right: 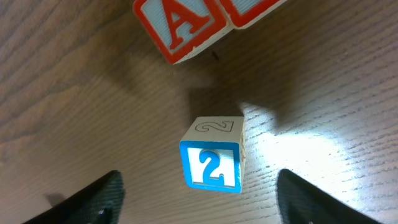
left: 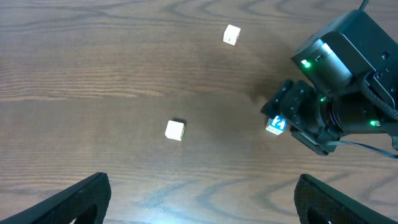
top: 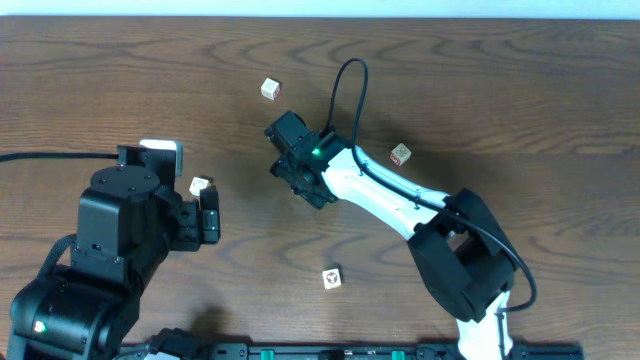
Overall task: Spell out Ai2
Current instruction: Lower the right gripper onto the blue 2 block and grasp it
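In the right wrist view a blue "2" block (right: 212,155) stands on the wooden table, apart from a red "A" block (right: 180,25) and a second red block (right: 249,9) side by side beyond it. My right gripper (right: 202,202) is open, with its fingers spread on either side just short of the "2" block. In the overhead view the right gripper (top: 300,168) hides these blocks. The left wrist view shows the blue block (left: 276,125) under the right gripper (left: 292,112). My left gripper (left: 202,208) is open and empty, at the left (top: 210,222).
Loose blocks lie on the table: one at the back (top: 270,89) (left: 231,35), one right of the right arm (top: 400,154), one by the left gripper (top: 199,185) (left: 175,130), one at the front (top: 331,278). A black cable loops over the right arm (top: 345,80).
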